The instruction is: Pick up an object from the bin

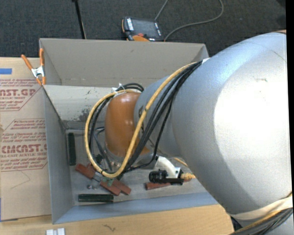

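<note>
The arm [243, 130] comes in from the right and bends down into the grey metal bin [57, 156]. Its orange wrist cover [121, 125] is ringed by looping black and yellow cables [92, 140]. The end effector [101, 172] sits low under that cover, close to the bin floor in the front-left part. The cover and cables hide most of it, so I cannot tell whether it is apart or together, and no thing can be seen clamped in it.

Seven loose things can be counted on the floor.

There are two dark bars. The long dark bar [71, 148] lies lengthwise beside the left wall, and the flat dark bar [95, 199] lies along the front wall.

There are three reddish-brown pieces. The left reddish-brown piece [84, 170] lies just left of the end effector. The front reddish-brown piece [116, 188] lies just in front of it. Both are near enough that I cannot tell whether either is touched. The reddish-brown strip [155, 185] lies further right, well apart from the end effector.

There is one small black object [159, 176], resting just above that strip. One white piece [169, 165] lies beside the black object, partly covered by the arm.
</note>
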Robot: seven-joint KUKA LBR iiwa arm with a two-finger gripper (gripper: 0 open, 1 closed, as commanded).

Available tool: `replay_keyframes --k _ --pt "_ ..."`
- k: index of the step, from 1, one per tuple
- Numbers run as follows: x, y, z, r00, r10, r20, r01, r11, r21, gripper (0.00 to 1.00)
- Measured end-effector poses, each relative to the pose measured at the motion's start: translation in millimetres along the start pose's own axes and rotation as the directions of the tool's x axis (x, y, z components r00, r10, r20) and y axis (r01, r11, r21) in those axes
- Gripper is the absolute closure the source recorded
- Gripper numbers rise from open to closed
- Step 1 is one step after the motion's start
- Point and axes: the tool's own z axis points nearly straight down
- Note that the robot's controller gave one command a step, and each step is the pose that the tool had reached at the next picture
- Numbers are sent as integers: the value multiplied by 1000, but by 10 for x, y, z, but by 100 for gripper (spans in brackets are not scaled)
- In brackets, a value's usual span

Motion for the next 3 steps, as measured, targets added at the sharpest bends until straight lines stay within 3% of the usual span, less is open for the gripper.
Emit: replay_keyframes --k 1,2,3 --pt "-2 4 -319 1000 -1 0 1 1000 1 100" --pt "4 4 -394 1000 -1 -2 1 1000 2 100" --pt "5 7 -760 1000 -2 0 2 1000 0 100"
